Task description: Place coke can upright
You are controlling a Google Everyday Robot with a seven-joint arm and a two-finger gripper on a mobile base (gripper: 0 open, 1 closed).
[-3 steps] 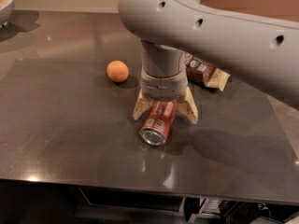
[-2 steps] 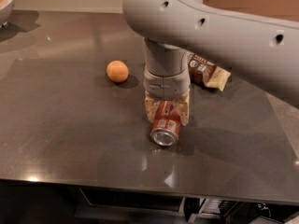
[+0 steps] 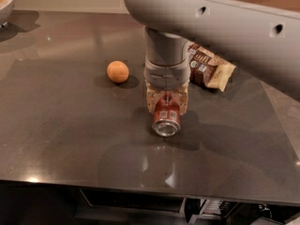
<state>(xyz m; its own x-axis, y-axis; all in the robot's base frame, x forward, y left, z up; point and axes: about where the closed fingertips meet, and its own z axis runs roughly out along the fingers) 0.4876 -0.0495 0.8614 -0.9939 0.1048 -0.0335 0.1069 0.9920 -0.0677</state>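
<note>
The coke can (image 3: 166, 117) lies on its side on the dark table (image 3: 65, 139), its silver end facing the front edge. My gripper (image 3: 167, 103) comes straight down over it and is shut on the can, one cream finger on each side of its body. The can rests on or just above the table surface; I cannot tell which. The grey arm reaches in from the upper right and hides the back of the can.
A round orange (image 3: 117, 71) lies left of the gripper. A brown-and-cream chip bag (image 3: 208, 68) lies behind and right of it. A bowl with oranges (image 3: 5, 3) stands at the far left corner. The table's front edge runs along the bottom.
The fingers were spread wide around the can one second ago; they have closed onto its sides. The can has shifted slightly toward the back.
</note>
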